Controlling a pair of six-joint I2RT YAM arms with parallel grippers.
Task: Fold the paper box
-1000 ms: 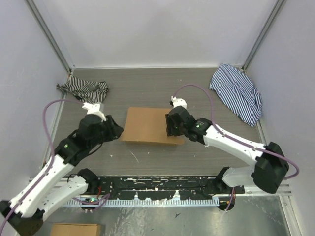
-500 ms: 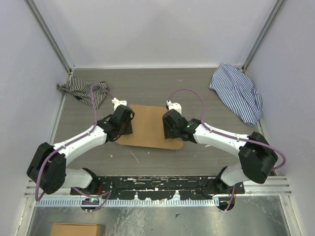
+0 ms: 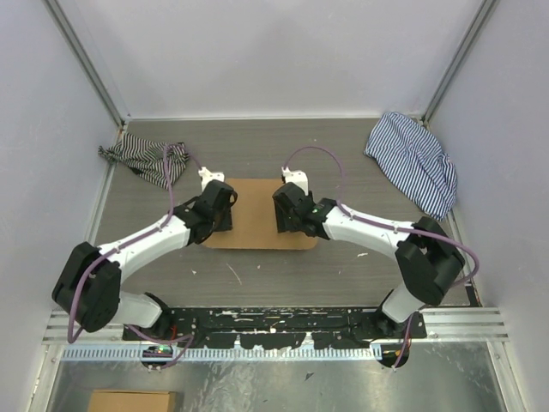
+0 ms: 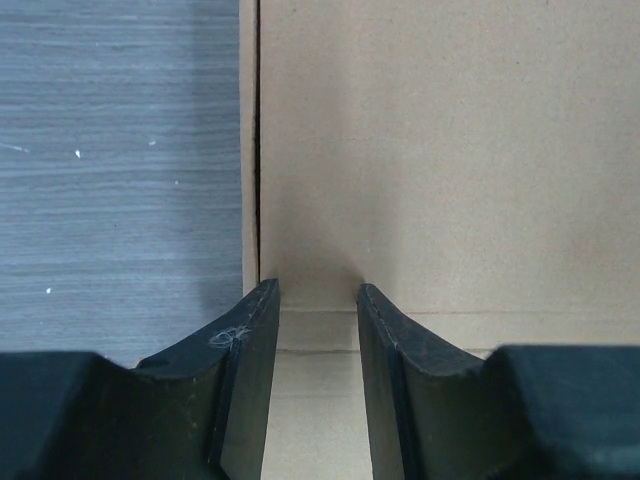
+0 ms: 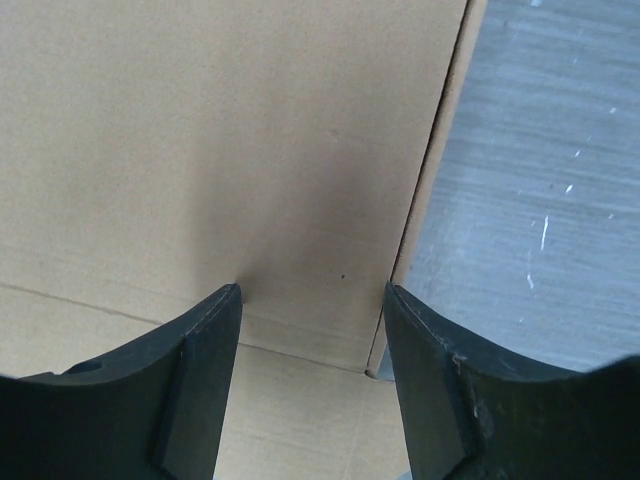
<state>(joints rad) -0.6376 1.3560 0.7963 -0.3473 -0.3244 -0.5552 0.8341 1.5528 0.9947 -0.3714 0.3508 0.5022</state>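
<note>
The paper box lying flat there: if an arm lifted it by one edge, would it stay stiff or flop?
The paper box looks like thin, flat cardboard, so probably light and fairly stiff between folds. A fold line crosses it near the left gripper, so it would likely hinge there when lifted. Pushed, it may slide on the smooth table.

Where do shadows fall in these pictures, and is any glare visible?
Top external view: even, soft light, no glare. Left wrist view: a soft dark shadow lies on the paper box between the fingers of the left hand. Right wrist view: a similar shadow at the right hand.
</note>
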